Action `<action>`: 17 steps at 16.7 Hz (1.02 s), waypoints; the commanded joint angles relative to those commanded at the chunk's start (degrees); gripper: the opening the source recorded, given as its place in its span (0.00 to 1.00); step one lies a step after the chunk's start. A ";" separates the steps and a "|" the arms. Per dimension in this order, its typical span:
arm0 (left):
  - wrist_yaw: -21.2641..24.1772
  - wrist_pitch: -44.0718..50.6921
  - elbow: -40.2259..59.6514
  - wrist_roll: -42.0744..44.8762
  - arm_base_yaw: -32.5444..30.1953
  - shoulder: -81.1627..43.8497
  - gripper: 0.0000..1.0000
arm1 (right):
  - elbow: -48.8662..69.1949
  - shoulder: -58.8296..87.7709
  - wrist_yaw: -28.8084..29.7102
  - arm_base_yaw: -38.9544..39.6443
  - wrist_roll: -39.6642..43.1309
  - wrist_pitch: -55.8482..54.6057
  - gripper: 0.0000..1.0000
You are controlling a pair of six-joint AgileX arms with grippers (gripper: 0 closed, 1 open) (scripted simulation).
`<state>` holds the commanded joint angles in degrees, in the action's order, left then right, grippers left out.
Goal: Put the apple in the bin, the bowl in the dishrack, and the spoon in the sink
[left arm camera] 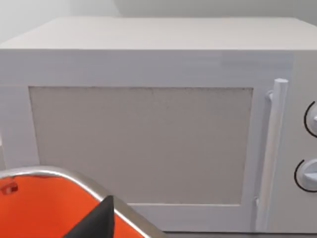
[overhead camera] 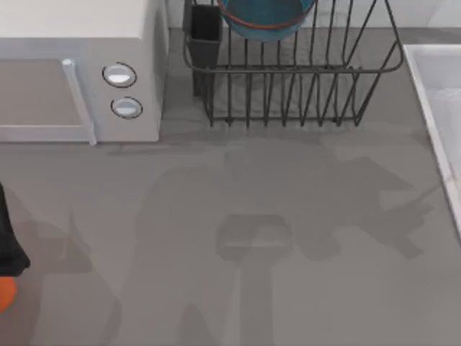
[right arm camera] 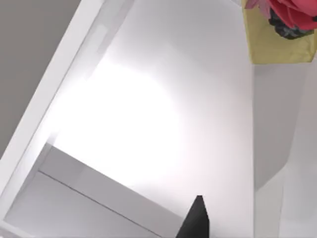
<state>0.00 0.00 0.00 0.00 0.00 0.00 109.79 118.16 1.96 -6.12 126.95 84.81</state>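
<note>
Grey worktop (overhead camera: 216,252) carries arm shadows across its middle. Left tool sits at the top view's far left edge, a black piece (overhead camera: 9,238) above an orange bit of bin (overhead camera: 4,294). Left wrist view: one dark fingertip (left arm camera: 99,220) pokes over the orange bin (left arm camera: 39,208) with its metal rim, right in front of the white microwave (left arm camera: 148,139); cannot tell whether that tool is spread or pressed together. Right tool: one dark fingertip (right arm camera: 195,220) hangs over the white sink basin (right arm camera: 148,124) in the right wrist view; its state cannot be told either. Some yellow block with a red-pink lump on it (right arm camera: 282,29) sits at a far corner of the sink, too cropped to name. Sink rim (overhead camera: 439,115) runs along the top view's right edge. Blue bowl (overhead camera: 266,18) with reddish rim rests in the black wire dishrack (overhead camera: 288,94) at the back, beside the rack's dark utensil cup (overhead camera: 205,36). Microwave (overhead camera: 79,72) with two round knobs stands just left of the dishrack.
</note>
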 joint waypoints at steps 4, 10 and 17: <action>0.00 0.00 0.00 0.00 0.00 0.00 1.00 | 26.32 17.37 0.19 -1.00 0.11 6.36 0.00; 0.00 0.00 0.00 0.00 0.00 0.00 1.00 | 51.66 35.52 0.38 -2.09 -1.20 12.14 0.00; 0.00 0.00 0.00 0.00 0.00 0.00 1.00 | 56.51 39.26 0.42 -2.29 -1.83 13.15 0.00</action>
<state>0.00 0.00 0.00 0.00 0.00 0.00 166.29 157.41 2.37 -8.41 125.12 97.96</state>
